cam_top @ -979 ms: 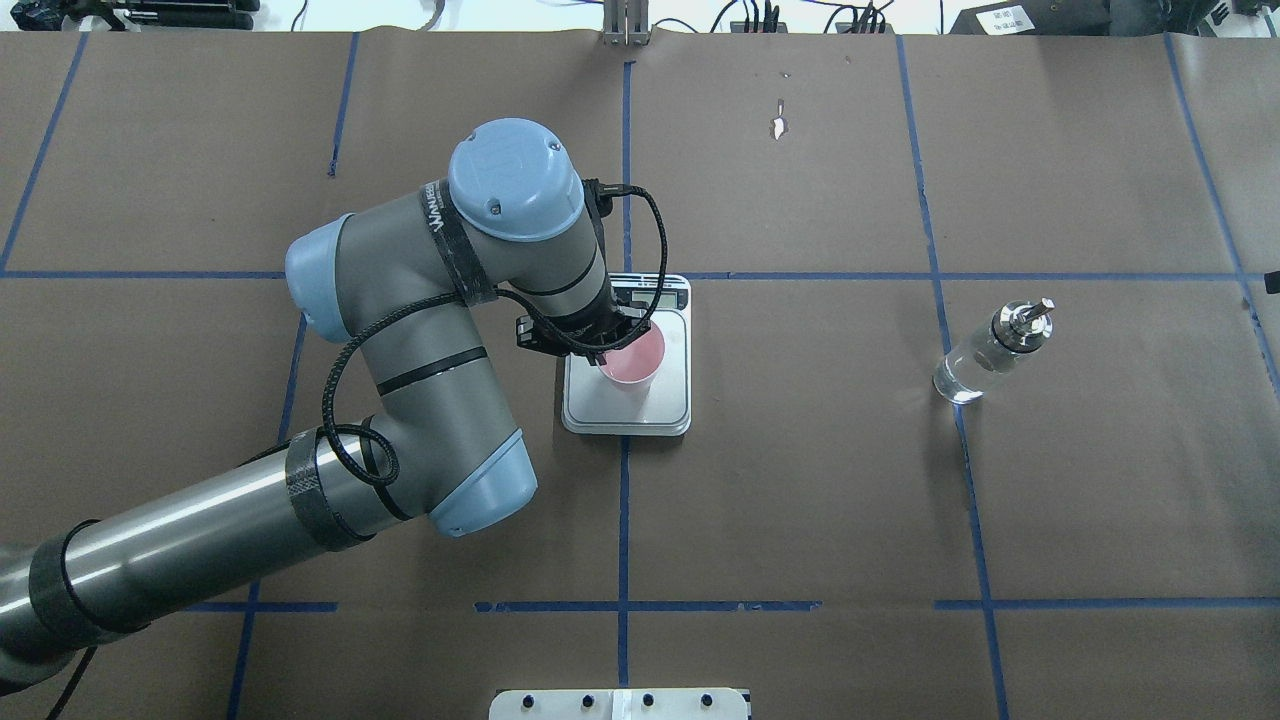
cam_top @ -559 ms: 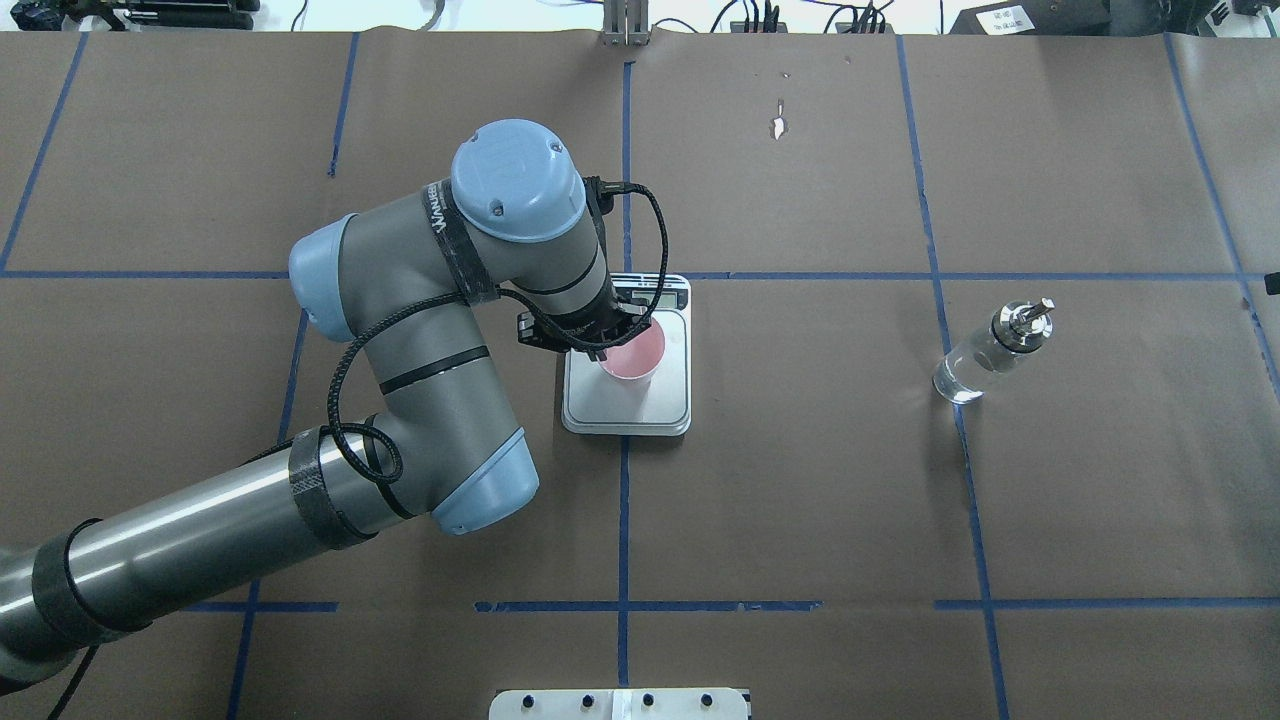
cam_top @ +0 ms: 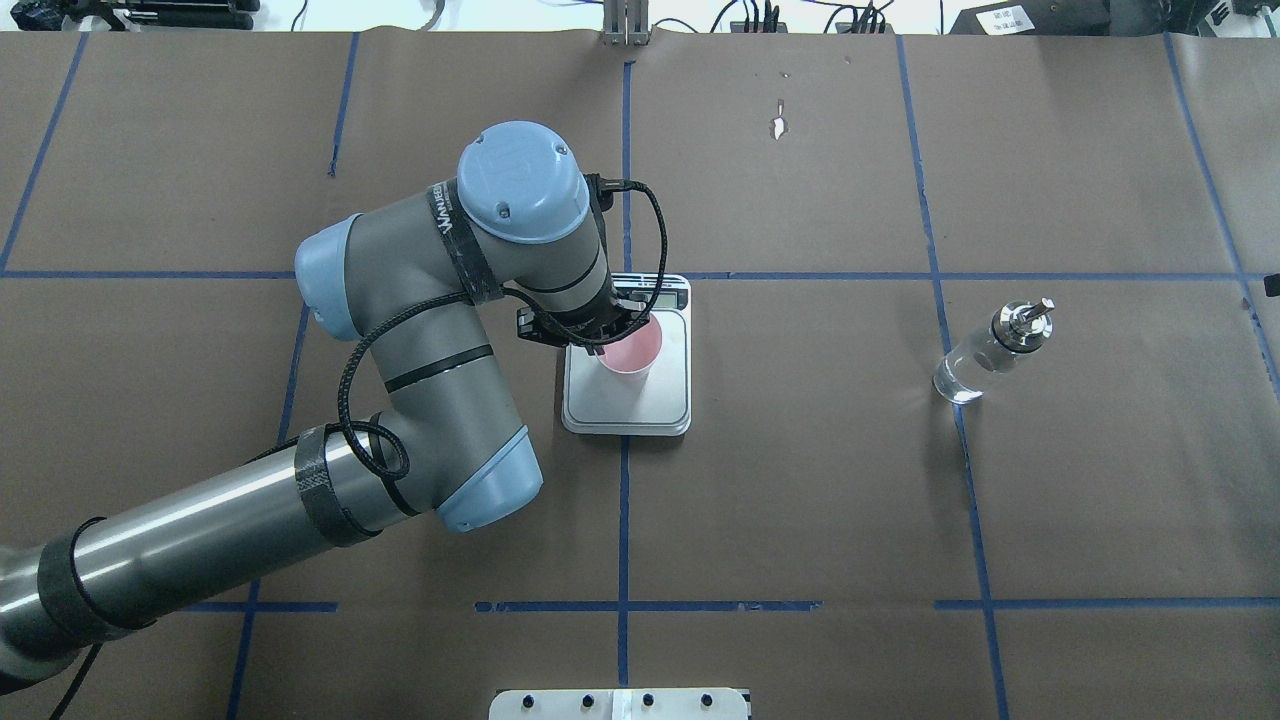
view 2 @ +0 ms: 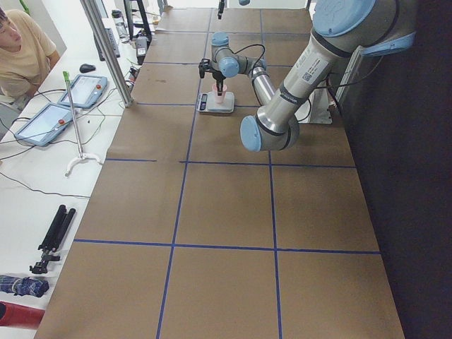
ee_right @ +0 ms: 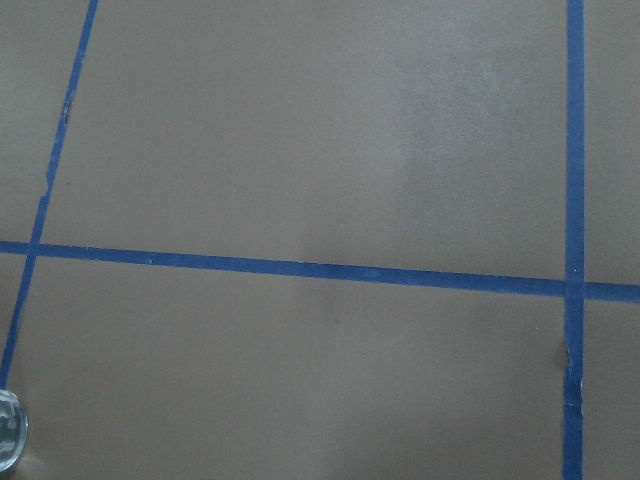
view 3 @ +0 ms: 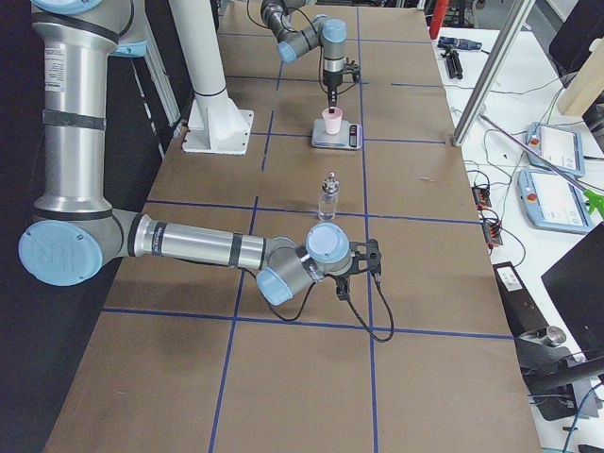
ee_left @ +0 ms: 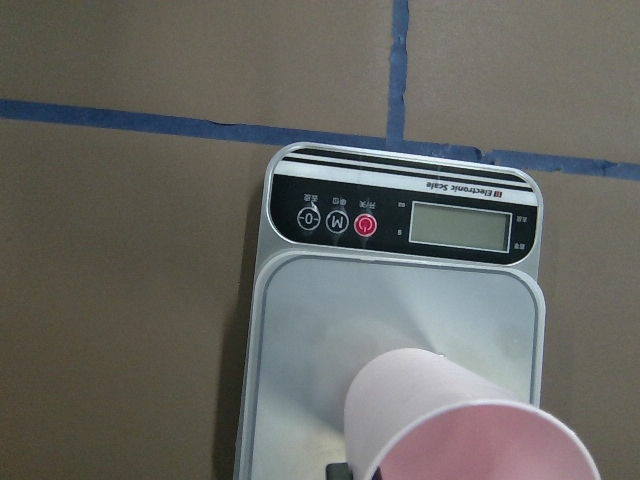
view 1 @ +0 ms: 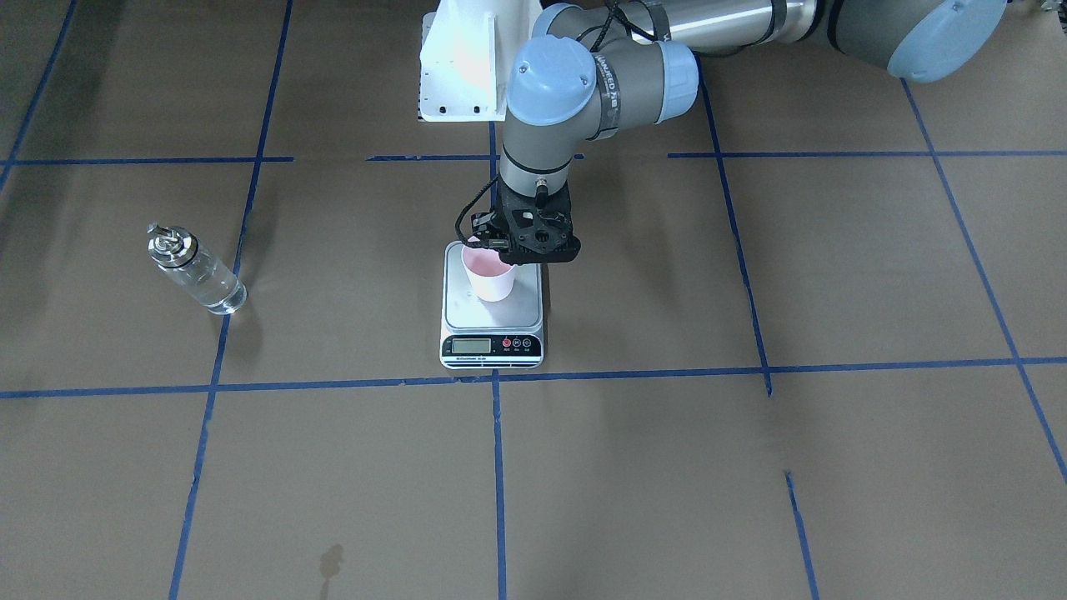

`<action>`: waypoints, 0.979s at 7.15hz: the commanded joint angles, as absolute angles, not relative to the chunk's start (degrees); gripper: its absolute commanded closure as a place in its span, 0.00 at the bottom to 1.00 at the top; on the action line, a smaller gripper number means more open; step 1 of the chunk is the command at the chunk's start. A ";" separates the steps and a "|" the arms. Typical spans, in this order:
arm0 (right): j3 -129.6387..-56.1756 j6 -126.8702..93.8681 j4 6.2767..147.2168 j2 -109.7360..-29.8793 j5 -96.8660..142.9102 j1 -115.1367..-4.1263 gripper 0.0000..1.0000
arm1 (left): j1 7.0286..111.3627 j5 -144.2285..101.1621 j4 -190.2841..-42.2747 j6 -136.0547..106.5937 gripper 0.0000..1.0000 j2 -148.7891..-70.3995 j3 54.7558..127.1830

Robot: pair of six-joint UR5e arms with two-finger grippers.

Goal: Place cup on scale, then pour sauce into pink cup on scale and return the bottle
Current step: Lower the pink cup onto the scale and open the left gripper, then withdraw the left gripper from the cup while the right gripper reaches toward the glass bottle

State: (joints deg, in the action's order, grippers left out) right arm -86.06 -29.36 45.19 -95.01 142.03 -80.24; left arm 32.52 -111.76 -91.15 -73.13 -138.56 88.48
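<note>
Carried a touch farther across the scale [cam_top: 660, 400], the cup [cam_top: 636, 350] seems set down, the left hand [cam_top: 602, 350] still pinching its rim, so letting go likely comes next

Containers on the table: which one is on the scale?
The pink cup, on the scale; the glass bottle stands apart on the table itself.

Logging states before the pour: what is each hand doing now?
Left hand: closed on the cup at its rim.
Right hand: open and empty, idle above the table.
</note>
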 commanded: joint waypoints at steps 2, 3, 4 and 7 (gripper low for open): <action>-85.43 -29.36 45.18 -94.92 141.94 -79.81 0.00 | 32.61 -111.80 -91.85 -72.95 0.50 -138.60 88.59; -85.52 -29.44 45.18 -94.75 141.94 -79.28 0.00 | 33.22 -111.71 -91.06 -72.60 0.50 -138.17 91.73; -86.13 -29.70 44.91 -94.75 141.94 -78.84 0.00 | 35.75 -111.88 -89.40 -72.34 0.50 -136.08 98.37; -86.92 -47.80 24.35 -95.79 140.02 -67.29 0.00 | 38.40 -111.89 -88.77 -72.33 0.49 -129.11 109.86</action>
